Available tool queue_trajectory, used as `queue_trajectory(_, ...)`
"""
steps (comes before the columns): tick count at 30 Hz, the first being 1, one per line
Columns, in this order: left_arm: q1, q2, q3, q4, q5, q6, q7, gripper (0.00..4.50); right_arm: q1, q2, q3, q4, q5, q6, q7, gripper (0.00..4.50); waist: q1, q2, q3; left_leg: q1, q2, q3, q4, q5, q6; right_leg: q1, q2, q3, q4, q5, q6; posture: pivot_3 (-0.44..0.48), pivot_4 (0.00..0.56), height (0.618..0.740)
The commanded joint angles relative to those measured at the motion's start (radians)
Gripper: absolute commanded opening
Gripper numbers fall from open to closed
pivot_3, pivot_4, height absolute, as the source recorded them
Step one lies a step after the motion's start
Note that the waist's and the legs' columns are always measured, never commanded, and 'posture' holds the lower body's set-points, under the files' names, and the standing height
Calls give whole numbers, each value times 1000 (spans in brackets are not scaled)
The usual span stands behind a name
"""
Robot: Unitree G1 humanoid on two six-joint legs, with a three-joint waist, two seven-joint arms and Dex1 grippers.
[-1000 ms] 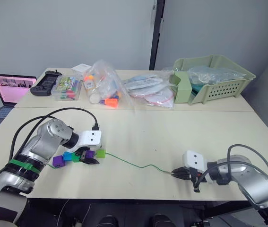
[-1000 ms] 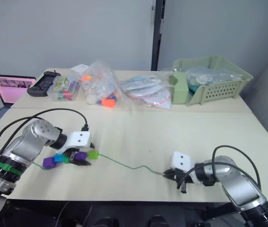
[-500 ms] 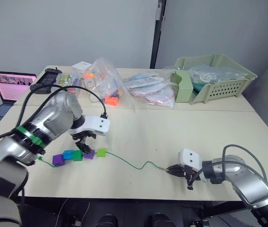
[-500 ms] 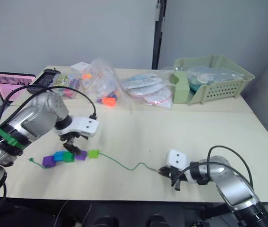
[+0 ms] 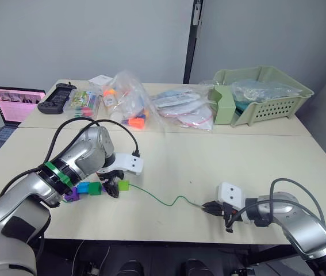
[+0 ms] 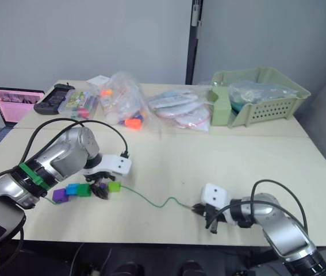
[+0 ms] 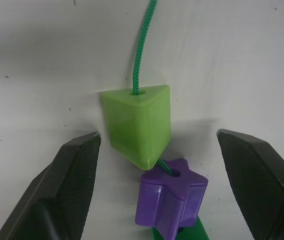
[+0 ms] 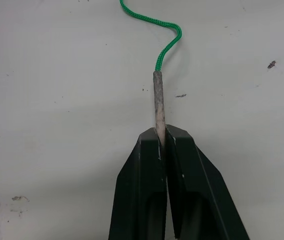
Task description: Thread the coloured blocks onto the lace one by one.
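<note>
Sitting at the far edge of the worktop (image 5: pixel 168 158), well beyond both grippers, a pale green basket (image 5: pixel 266 95) holds a clear bag of bluish things. Beside it lie clear bags (image 5: pixel 181 109) of flat packets, a bag (image 5: pixel 125 100) with orange pieces showing through, and a clear box (image 5: pixel 81 106) of coloured items; no writing on any of them can be read. A laptop (image 5: pixel 14 105) with a pink screen stands past the worktop's left end.

The left gripper (image 7: pixel 157 165) hangs wide open over the row of blocks (image 5: pixel 94 188), a black finger (image 7: pixel 64 187) on either side and clear of them. Between the fingers the lime green block (image 7: pixel 139 122) is a triangular piece with the lace (image 7: pixel 143 45) entering a hole in its top face; touching its near corner is a purple star-shaped block (image 7: pixel 174 197), with a dark green one just behind it. Blue and purple blocks continue the row away from the right gripper.

The right gripper (image 8: pixel 161 142) is clamped tight on the lace's stiff pale tip (image 8: pixel 159 102), which sticks out beyond the fingertips. From there the lace runs slack in loose curves across the worktop to the lime green block.
</note>
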Motion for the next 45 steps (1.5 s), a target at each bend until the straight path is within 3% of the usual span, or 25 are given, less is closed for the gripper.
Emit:
queue_trajectory(1, 36, -28, 0, -2, 36, 7, 26, 3923, 17, -5, 5, -26, 7, 14, 1, 0, 9, 1, -1, 0, 0, 0, 1, 0, 0, 1, 0, 0, 0, 0, 0, 0, 150, 740)
queue_trajectory(5, 59, -38, 12, -25, 40, 43, -4, 3923, 21, -8, 4, -30, 7, 17, 3, 0, 16, 1, -1, 4, 0, 0, 3, 0, 0, 5, 0, 0, 1, -4, 7, 0, 150, 740)
queue_trajectory(14, 71, -55, 22, 13, 81, 1, -15, 1277, 28, -12, 4, -35, 7, 22, 7, 0, 15, 3, -2, 4, 0, 0, 3, -1, 1, 6, 0, 0, 0, -3, 5, 0, 150, 740)
queue_trajectory(21, 83, -52, 31, 20, 94, -23, -24, 1277, 49, -51, -44, -8, 9, 10, 11, 0, 16, 5, -3, 5, -1, 0, 3, -1, 1, 6, -1, 0, 0, -3, 5, 0, 150, 740)
queue_trajectory(28, 110, -25, 43, 2, 98, -33, -24, 1277, 192, -155, -227, 61, 29, -29, 3, 0, 17, 6, -4, 6, -3, 0, 3, -1, 1, 8, -3, 0, -1, -3, 5, 0, 150, 740)
queue_trajectory(39, 148, 18, 64, -44, 94, -9, -24, 1277, 318, -194, -417, 151, 1, -59, -61, 0, 11, 7, -4, 9, -3, 1, 2, -1, 2, 12, -3, 0, -1, -5, 9, 0, 150, 740)
queue_trajectory(45, 166, 33, 73, -68, 92, 0, -24, 1277, 350, -205, -439, 169, -8, -74, -75, 0, 10, 8, -5, 9, -2, 1, 2, -2, 3, 13, -3, 1, -2, -6, 9, 0, 150, 740)
